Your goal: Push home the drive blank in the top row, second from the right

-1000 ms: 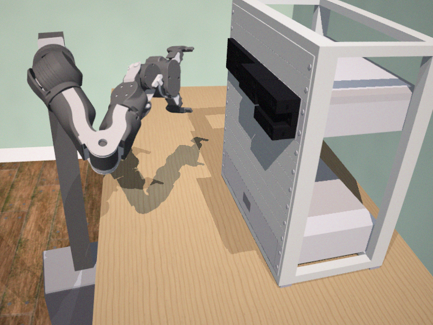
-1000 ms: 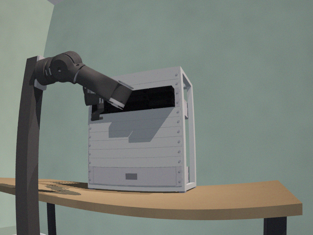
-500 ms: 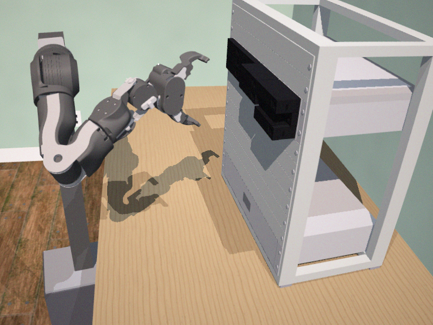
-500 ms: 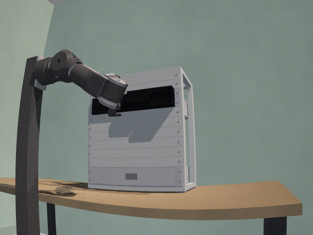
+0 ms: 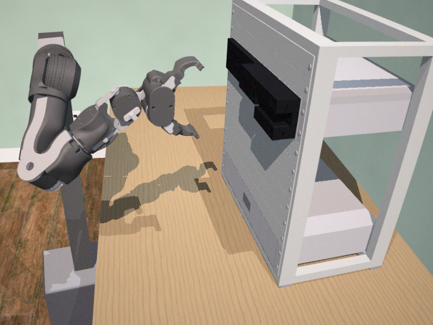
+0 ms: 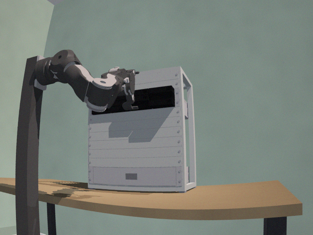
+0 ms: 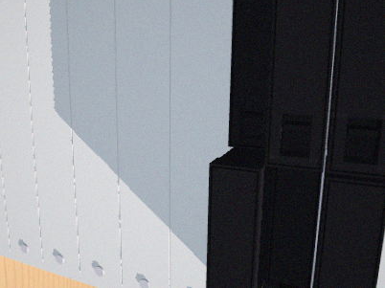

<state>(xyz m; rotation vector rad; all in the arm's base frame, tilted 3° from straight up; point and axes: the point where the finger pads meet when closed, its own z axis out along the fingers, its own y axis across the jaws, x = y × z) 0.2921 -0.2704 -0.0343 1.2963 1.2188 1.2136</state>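
We hold the end effector (image 5: 187,98) wide, empty, short of the rack (image 5: 307,129); best we square one fingertip on the target blank (image 5: 252,77), push straight, gently.

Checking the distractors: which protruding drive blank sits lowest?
The black blank at the lower right corner of the storage chassis; the other protruding ones sit higher.

The arm (image 5: 54,122) is built of rounded dark grey shells with light grey panels set along the links and around the joints. A ribbed, finned section marks its upper link (image 5: 56,68). Small round screw heads dot the wrist housing (image 5: 159,102). The tool (image 5: 189,97) has two curved dark grey fingers (image 5: 187,64) with hooked tips. A grey post (image 5: 74,209) on a block base (image 5: 61,288) carries it all.
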